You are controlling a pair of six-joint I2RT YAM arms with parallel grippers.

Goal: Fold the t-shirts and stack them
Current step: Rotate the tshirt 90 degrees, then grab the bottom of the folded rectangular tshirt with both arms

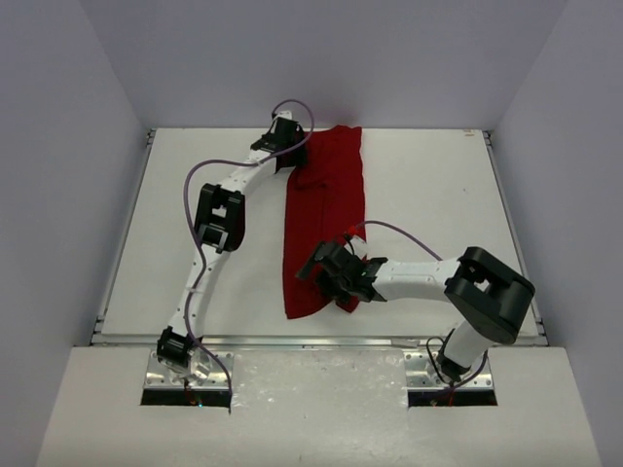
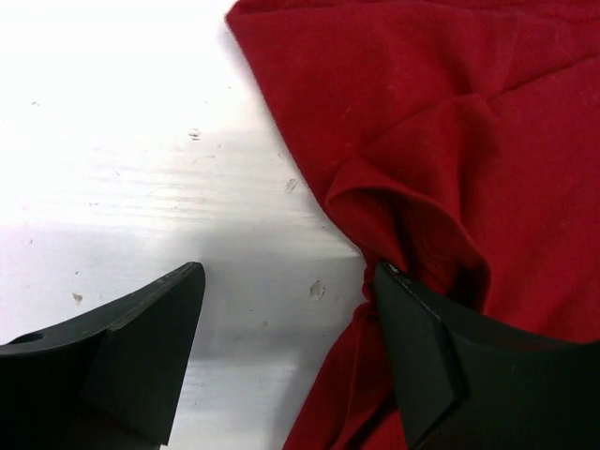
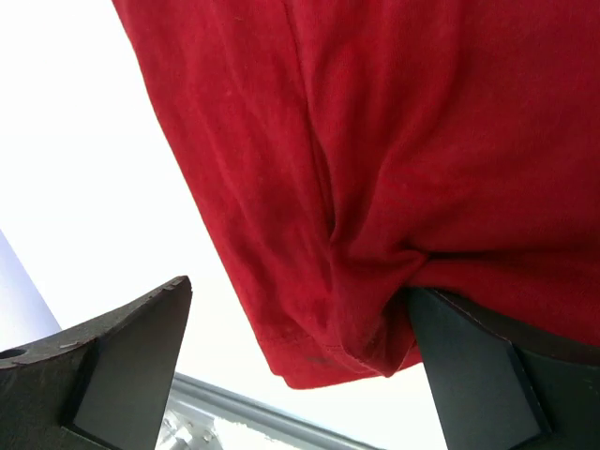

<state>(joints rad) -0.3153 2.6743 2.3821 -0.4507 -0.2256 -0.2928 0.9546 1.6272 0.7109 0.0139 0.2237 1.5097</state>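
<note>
Nearest the bases, the right hand [image 1: 329, 277] sits low over the near end of the t-shirt [image 1: 326, 209], reaching in from 3 o'clock. It is spread wide and pinches nothing, with one finger pressed into a bunched fold of the hem and the other clear of the cloth. The t-shirt lies mid-desk as a long narrow strip, already doubled lengthwise. Its long axis runs from 6 o'clock to 12 o'clock, leaning slightly toward 1. At the far end, the left hand [image 1: 284, 161] comes in from 8 o'clock. It is likewise spread, with one finger on bare desk [image 1: 438, 185] and the other touching the crumpled cloth edge. Each hand is therefore nearest its own end of the strip, and the cloth lies just inboard of each. In my judgement the next move is to straighten and smooth the strip along that axis. The top view alone shows the strip's full length. The wrist views alone show that neither hand has closed on the cloth.
</note>
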